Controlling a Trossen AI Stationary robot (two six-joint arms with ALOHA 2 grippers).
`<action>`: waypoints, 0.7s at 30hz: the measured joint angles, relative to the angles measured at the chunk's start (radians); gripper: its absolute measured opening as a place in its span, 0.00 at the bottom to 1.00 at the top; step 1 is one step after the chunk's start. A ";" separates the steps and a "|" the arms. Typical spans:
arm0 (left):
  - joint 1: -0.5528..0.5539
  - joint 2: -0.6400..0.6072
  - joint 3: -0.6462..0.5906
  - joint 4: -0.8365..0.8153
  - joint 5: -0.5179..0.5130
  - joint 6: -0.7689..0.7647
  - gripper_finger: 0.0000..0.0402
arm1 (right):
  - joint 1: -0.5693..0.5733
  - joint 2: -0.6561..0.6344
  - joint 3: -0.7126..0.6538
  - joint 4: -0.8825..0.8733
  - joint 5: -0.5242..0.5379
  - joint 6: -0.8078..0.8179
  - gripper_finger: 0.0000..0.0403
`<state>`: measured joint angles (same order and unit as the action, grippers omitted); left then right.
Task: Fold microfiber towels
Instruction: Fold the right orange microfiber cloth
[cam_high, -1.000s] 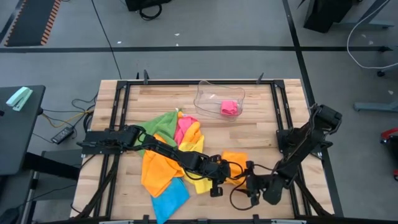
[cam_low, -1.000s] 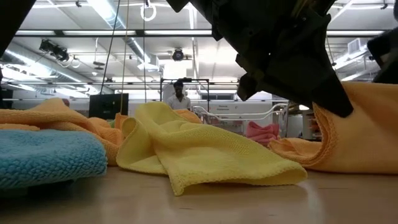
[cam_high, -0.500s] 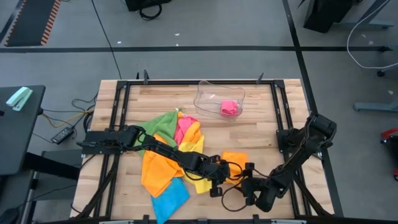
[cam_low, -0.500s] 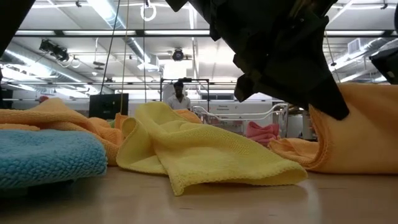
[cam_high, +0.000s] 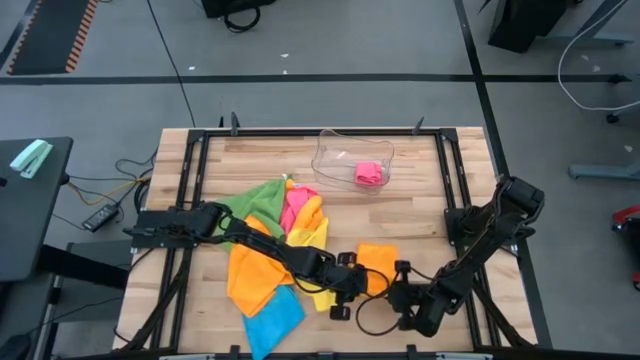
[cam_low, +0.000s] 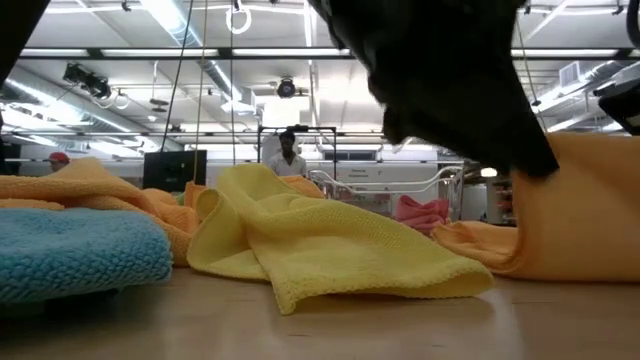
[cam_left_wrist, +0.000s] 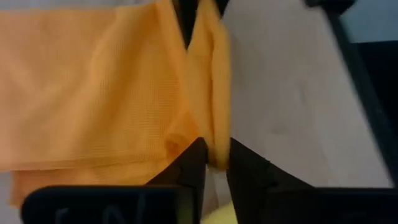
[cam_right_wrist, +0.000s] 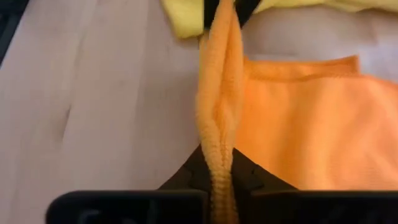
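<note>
A small orange towel (cam_high: 378, 258) lies on the wooden table near its front edge, right of a pile of yellow (cam_high: 315, 238), orange, green (cam_high: 262, 198), pink and blue (cam_high: 272, 318) towels. My left gripper (cam_high: 357, 286) reaches across the pile to the small towel's near edge and is shut on it. My right gripper (cam_high: 394, 297) comes from the table's right and is shut on the same edge. Between them the cloth is bunched into a raised ridge (cam_right_wrist: 217, 74). In the low view the towel (cam_low: 580, 220) stands up as a sheet under the dark arms. My left gripper (cam_left_wrist: 216, 165) pinches one end of the orange towel's raised ridge (cam_left_wrist: 217, 146) between its two fingers, slanting down from the table's left. Several layers are gathered there. The ridge runs on to the other gripper; the rest lies flat on the table. My right gripper (cam_right_wrist: 219, 171) pinches the other end of the same ridge (cam_right_wrist: 219, 152) between its two fingers, slanting down from the table's right and in line with the ridge. The cloth is bunched into a thick fold there. The towel's far part (cam_right_wrist: 311, 118) rests on the table.
A clear plastic tray (cam_high: 330, 150) with a folded pink towel (cam_high: 369, 173) stands at the table's far middle. Black frame rails run along the left and right sides. A person (cam_low: 288, 152) stands in the room far behind.
My right arm has shifted a little and its gripper has tipped further down at the small orange towel's near edge. In the low view that edge, curled before, now stands as a flatter raised sheet. The pile has stayed where it was.
</note>
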<state>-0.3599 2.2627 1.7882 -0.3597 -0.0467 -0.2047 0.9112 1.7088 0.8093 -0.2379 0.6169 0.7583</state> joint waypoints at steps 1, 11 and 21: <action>0.003 -0.014 0.000 -0.011 0.000 0.009 0.19 | 0.001 0.000 0.000 -0.005 -0.013 -0.011 0.04; 0.032 0.003 0.000 -0.008 -0.132 0.034 0.26 | 0.007 -0.005 0.000 -0.007 -0.067 -0.103 0.04; -0.003 0.126 0.000 0.126 -0.160 0.007 0.17 | 0.006 -0.084 -0.001 -0.043 -0.072 -0.086 0.04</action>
<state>-0.3626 2.3890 1.7885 -0.2340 -0.2072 -0.1980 0.9176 1.6250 0.8085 -0.2808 0.5453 0.6727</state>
